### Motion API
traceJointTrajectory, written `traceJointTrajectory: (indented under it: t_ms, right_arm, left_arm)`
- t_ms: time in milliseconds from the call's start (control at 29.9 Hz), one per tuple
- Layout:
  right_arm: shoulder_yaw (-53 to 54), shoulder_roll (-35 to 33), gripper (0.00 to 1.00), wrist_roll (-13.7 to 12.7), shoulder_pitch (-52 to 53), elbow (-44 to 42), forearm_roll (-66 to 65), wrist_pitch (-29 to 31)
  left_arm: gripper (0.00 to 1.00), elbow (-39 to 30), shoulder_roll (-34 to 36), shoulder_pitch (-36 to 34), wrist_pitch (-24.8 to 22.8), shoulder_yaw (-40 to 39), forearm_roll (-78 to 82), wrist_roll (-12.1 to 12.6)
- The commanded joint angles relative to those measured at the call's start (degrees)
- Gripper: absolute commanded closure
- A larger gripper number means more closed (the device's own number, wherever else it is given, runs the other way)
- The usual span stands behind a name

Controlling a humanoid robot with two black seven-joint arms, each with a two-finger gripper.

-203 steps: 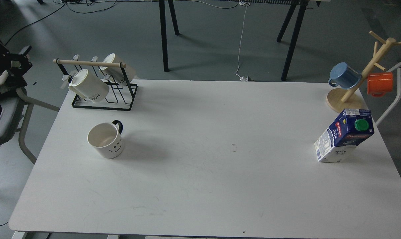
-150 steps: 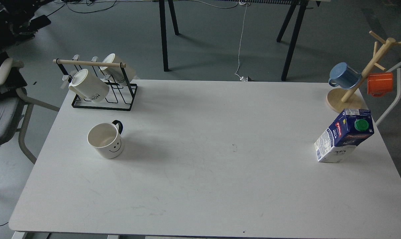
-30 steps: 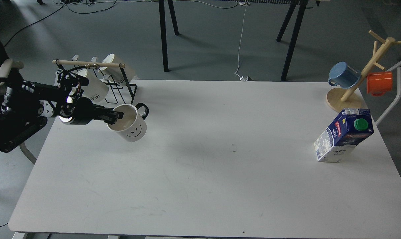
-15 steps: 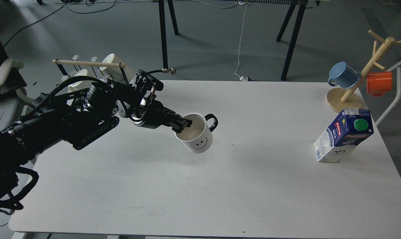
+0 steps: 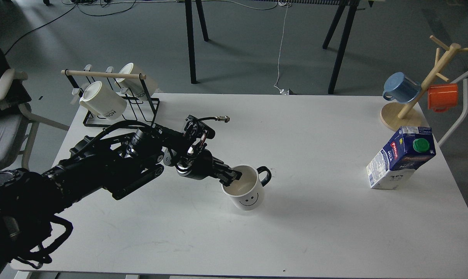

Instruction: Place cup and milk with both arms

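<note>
Half the job looks nearly done: your left gripper [image 5: 233,177] pinches the rim of the cup [image 5: 246,191] at the frame's centre, while the milk [image 5: 401,158] waits untouched at right, your right arm unseen.

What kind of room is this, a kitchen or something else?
Most likely a lab or workshop, not a kitchen. The white table stands on a bare grey floor with loose cables, and the mug racks look staged for the robot arm.
</note>
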Motion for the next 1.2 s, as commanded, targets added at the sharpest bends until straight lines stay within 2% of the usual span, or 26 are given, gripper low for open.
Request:
traceJointTrajectory:
  t_ms: [0,334,401,468,568,701,802,935,1069,1169]
  right_arm:
    - [0.0,0.0,0.01,0.0,-0.1,-0.1,0.0,0.0]
    - [0.8,0.1,0.01,0.6,-0.3,0.4,0.1,0.0]
    - [0.9,0.1,0.01,2.1,-0.3,0.4,0.1,0.0]
    - [0.9,0.1,0.01,4.0,-0.4,0.5,0.1,0.0]
    - [0.9,0.1,0.01,4.5,-0.4,0.9,0.4,0.0]
    - [0.7,0.1,0.01,3.9,-0.4,1.2,3.9,0.0]
    - [0.1,-0.3,0.01,2.6,-1.2,4.9,9.3,0.0]
    - [0.8,-1.9,0.01,-0.7,-5.2,14.3,19.8,0.0]
    - [0.7,-7.5,0.01,-6.1,-9.0,25.8,27.3,0.0]
    - [0.9,-11.5,0.01,-6.3,-12.4,33.4,28.3,0.0]
  left_arm:
    - [0.9,0.0,-0.1,0.6,0.0,0.0,0.0,0.0]
    - [0.72,0.0,0.8,1.6,0.0,-0.2,-0.5,0.0]
    - [0.65,-0.1,1.0,1.6,0.0,-0.5,-0.6,0.0]
    - [0.5,-0.1,1.5,1.5,0.0,-0.8,-0.8,0.0]
    - [0.18,-0.2,3.5,1.4,0.0,-2.5,-5.3,0.0]
    - [0.11,-0.1,6.8,1.2,0.0,-3.9,-17.5,0.0]
    - [0.08,-0.1,10.0,1.1,0.0,-4.1,-28.0,0.0]
    - [0.08,-0.1,15.2,1.4,0.0,-5.5,-42.8,0.0]
    - [0.07,-0.1,21.9,1.6,0.0,-5.8,-58.0,0.0]
    - [0.06,0.1,27.0,1.6,0.0,-5.8,-68.2,0.0]
